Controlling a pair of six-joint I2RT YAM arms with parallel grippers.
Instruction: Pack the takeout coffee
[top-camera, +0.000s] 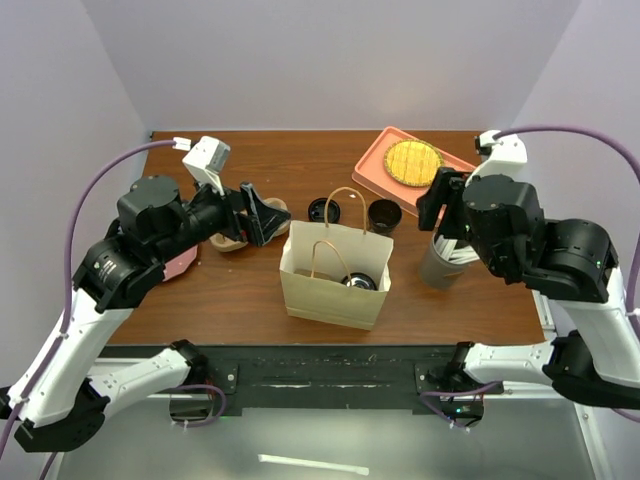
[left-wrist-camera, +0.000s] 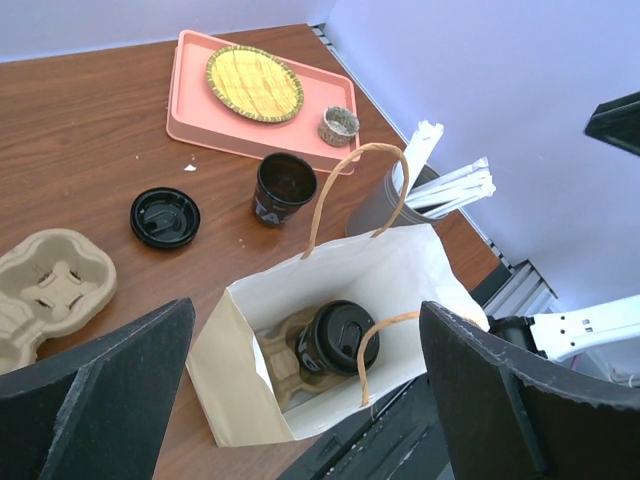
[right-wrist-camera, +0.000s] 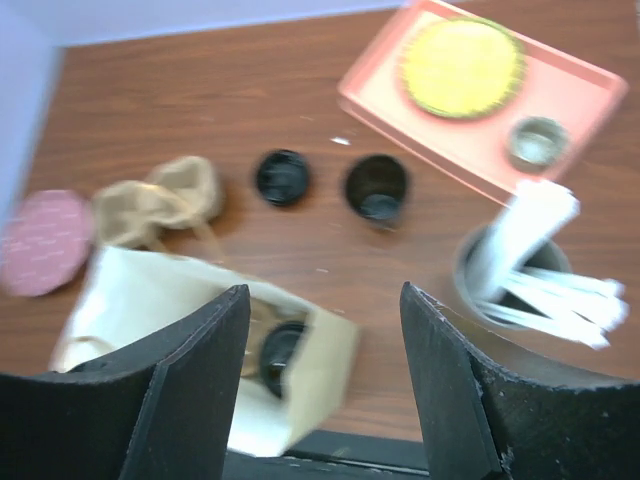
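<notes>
A brown paper bag stands open at the table's middle. One black lidded coffee cup sits inside it on a tan pulp carrier; it also shows in the top view and, blurred, in the right wrist view. The second black cup stands open behind the bag, its black lid flat on the table beside it. My left gripper is open and empty, left of and above the bag. My right gripper is open and empty, right of the bag, above the grey cup.
A grey cup of white utensils stands right of the bag. A pink tray with a woven yellow mat lies back right. A second pulp carrier and a pink disc lie left.
</notes>
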